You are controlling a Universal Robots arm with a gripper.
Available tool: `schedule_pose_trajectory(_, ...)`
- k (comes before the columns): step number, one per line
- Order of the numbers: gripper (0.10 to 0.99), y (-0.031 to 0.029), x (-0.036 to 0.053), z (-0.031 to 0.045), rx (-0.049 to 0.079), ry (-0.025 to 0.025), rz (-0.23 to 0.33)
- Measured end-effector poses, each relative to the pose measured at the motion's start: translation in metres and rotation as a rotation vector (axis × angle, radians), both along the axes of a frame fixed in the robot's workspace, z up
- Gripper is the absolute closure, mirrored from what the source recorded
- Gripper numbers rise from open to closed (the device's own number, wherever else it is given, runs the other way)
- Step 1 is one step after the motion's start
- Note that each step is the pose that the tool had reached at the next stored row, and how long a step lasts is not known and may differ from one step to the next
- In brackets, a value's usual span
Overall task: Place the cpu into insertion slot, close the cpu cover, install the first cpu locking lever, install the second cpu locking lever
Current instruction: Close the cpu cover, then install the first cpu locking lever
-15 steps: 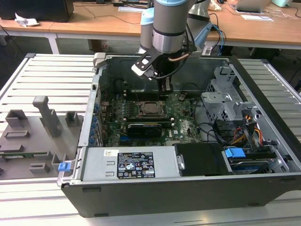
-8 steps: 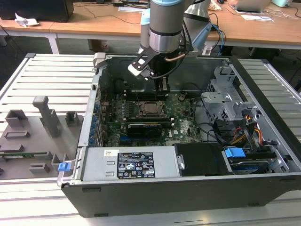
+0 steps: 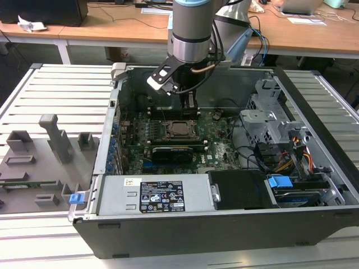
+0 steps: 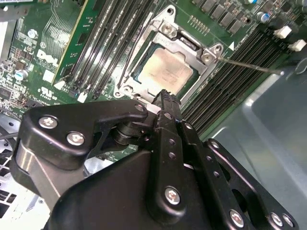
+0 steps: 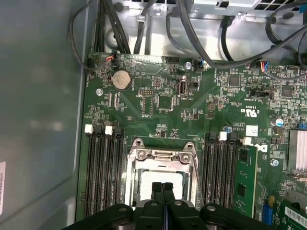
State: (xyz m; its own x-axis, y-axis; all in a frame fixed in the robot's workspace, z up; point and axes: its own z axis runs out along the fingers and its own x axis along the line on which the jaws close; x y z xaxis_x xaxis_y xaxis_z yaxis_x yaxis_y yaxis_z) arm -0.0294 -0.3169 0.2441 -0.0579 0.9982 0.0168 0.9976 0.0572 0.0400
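Note:
The cpu (image 4: pixel 165 72) lies silvery-topped in the insertion slot (image 3: pixel 180 129) on the green motherboard (image 5: pixel 192 115). The cpu cover (image 4: pixel 184 36), a metal frame with a window, lies flat around the cpu. One thin locking lever (image 4: pixel 249 64) sticks out from a corner of the socket. Another lever (image 4: pixel 125 62) runs along its side. My gripper (image 5: pixel 163 188) hangs just above the cpu (image 5: pixel 144 184), its black fingertips (image 4: pixel 165 98) pressed together with nothing between them. In the exterior view the gripper (image 3: pixel 190 103) stands over the far edge of the socket.
Long black memory slots (image 5: pixel 103 167) flank the socket on both sides. A black expansion card (image 3: pixel 174 151) lies just in front of the socket, with the power supply (image 3: pixel 162 196) nearer. Drive cage (image 3: pixel 269 117) and cables fill the exterior view's right. The case wall (image 5: pixel 38 96) is close by.

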Motion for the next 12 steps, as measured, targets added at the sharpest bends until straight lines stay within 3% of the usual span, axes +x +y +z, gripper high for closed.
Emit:
schedule_pose_trajectory(7, 0.98, 0.0, -0.005, 0.0, 0.0, 0.0, 0.0)
schedule_pose_trajectory(12, 0.98, 0.0, -0.0062, 0.0061, 0.0, 0.0001, 0.0)
